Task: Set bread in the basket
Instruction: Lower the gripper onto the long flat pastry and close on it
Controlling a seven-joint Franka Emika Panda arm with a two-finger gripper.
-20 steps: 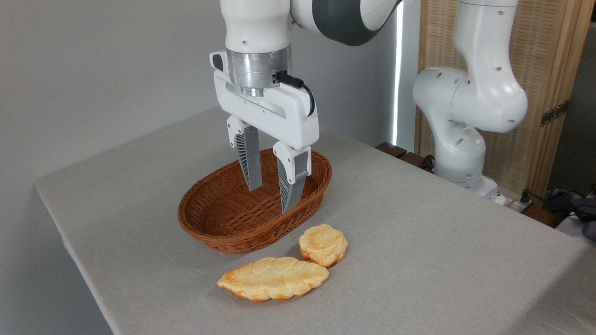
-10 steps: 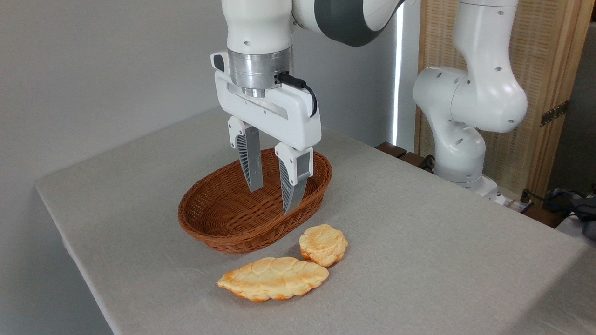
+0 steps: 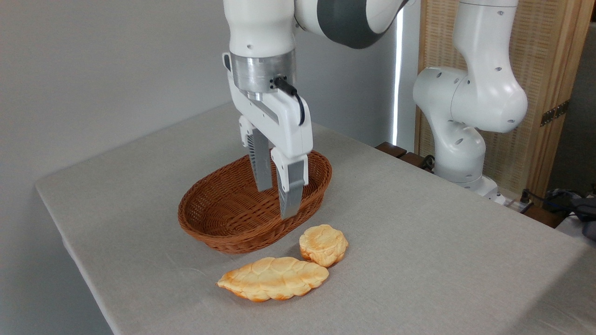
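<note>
Basket [image 3: 219, 218] at left, nothing inside. Gripper [image 3: 278, 202] poised above its right half (fingers parted, holding nothing). Bread [image 3: 273, 278] flat on table [image 3: 419, 232] in front, touching small round bun [image 3: 323, 244].

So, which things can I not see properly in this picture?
- Basket floor behind the fingers: hidden.
- Upper arm: cut by the top edge.
</note>
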